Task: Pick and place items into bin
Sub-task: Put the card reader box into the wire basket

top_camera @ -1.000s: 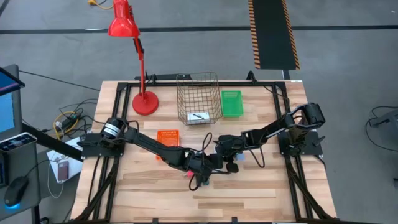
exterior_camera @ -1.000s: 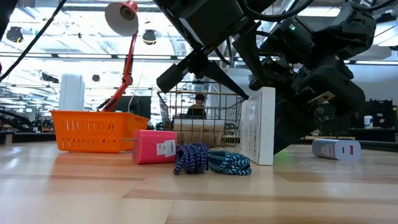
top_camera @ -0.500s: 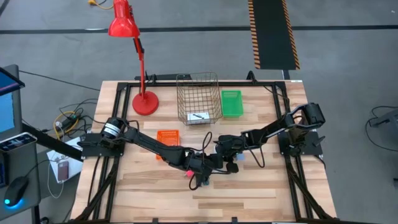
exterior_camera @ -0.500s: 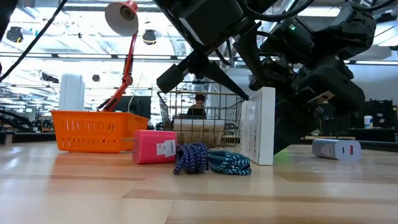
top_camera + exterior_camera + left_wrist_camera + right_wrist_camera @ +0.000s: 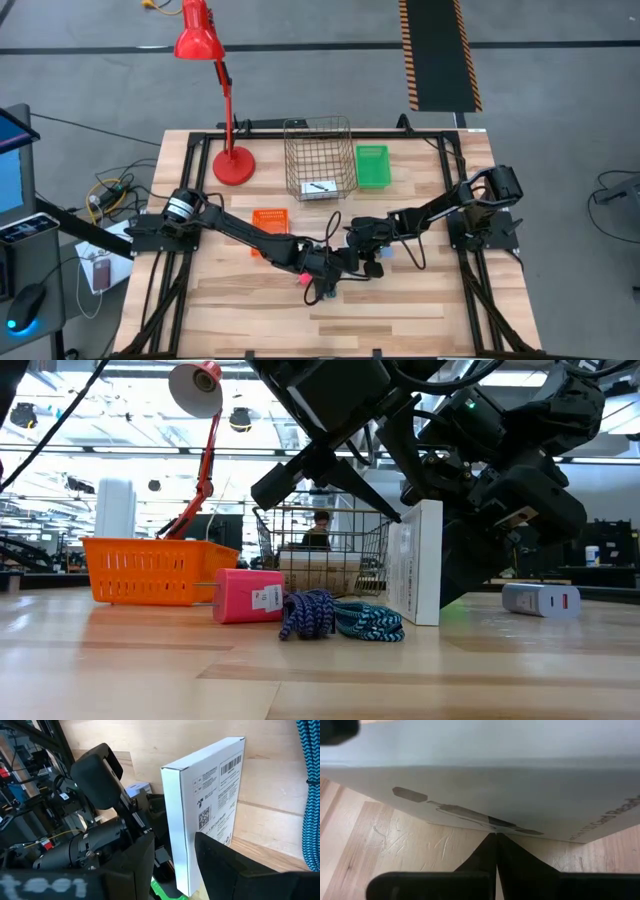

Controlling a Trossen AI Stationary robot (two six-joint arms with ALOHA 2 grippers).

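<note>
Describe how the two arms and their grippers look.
Both arms are dark, jointed and slim. The left arm has a silver band near its base and black cables at its wrist. The left gripper has broad, matte black fingers; the right gripper has black fingers tapering to points.

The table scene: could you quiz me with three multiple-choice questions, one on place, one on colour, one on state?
1. Where is the wire basket?
A. between the red lamp and the green bin
B. on the floor
C. under the orange basket

2. What colour is the small block beside the braided cable?
A. yellow
B. pink
C. black

3. How is the white box posed?
A. lying flat
B. crushed
C. standing on edge

Answers: 1 A, high view shows the row. 2 B, low view. 3 C, the left end effector straddles it upright.
</note>
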